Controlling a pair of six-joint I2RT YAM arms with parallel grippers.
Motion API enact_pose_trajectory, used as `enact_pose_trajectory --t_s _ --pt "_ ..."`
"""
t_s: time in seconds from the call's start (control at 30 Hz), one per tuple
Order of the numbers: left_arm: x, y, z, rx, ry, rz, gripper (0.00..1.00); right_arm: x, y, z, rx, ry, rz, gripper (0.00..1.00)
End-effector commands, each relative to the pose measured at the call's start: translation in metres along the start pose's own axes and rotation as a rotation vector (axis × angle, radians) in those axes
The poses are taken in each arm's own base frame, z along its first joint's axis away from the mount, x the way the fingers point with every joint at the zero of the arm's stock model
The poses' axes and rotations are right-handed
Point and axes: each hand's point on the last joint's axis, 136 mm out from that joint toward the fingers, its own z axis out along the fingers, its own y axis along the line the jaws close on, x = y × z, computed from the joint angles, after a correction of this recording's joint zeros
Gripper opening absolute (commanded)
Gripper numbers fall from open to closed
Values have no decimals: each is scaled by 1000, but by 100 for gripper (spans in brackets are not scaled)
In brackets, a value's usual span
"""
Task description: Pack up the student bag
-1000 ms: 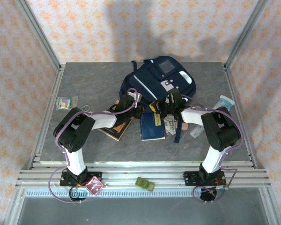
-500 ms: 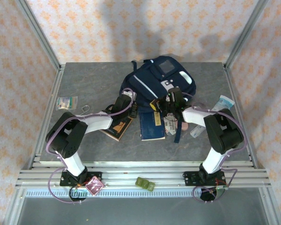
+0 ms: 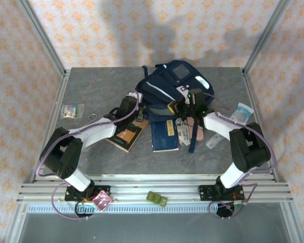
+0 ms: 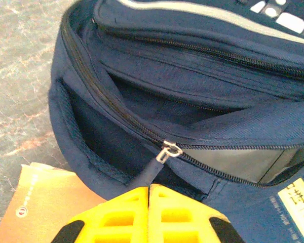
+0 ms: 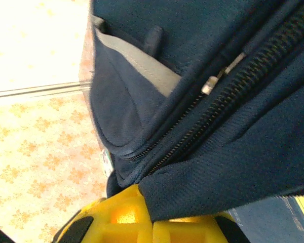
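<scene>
Left wrist view: left gripper point(image 4: 148, 191) pinched shut on the zip pull point(image 4: 155, 168) — student bag point(image 4: 202, 81) looks soft, floppy (right gripper point(image 5: 151, 216) clamps its near edge) — so hold seams.

This was a robotics lab test cell. A grey stone-look table point(image 3: 91, 152) was boxed in by aluminium extrusion posts point(image 3: 41, 35) at 10 and 2 o'clock. Floral backdrop sheets point(image 3: 116, 30) hung as walls. The left arm point(image 3: 99, 132) and right arm point(image 3: 218, 125) were bolted to slotted rails point(image 3: 152, 186) at 6 o'clock.
</scene>
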Motion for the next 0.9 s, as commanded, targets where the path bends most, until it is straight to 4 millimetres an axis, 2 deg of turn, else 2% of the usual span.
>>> enact_pose_trajectory --t_s 0.0,0.13,0.23,0.27,0.3,0.33,0.47,0.6,0.73,0.87 --pt "-15 -7 -15 26 11 35 0 -48 68 -36 -128 -169 -139 0" --pt "-23 -26 -25 89 7 44 0 -52 92 -56 -166 -190 -196 0" --pt "-24 -29 -27 107 1 16 0 -48 96 -66 -164 -184 -235 0" --pt "-25 -30 -26 111 1 10 8 -46 94 -68 -159 -177 -244 0" --pt "-26 -28 -25 109 -1 -5 25 -44 92 -70 -156 -171 -251 0" --pt "-28 -26 -23 112 -11 -31 37 -42 89 -71 -153 -164 -260 0" --pt "-48 -1 -19 116 -69 -212 52 -21 67 -65 -137 -72 -284 0" --pt "-63 17 -6 105 -90 -318 66 0 26 -57 -95 -2 -272 0" --pt "-61 28 28 39 -10 -356 73 14 -8 -52 -49 36 -253 0" --pt "-50 29 67 37 67 -359 76 22 -25 -48 -33 49 -239 0"
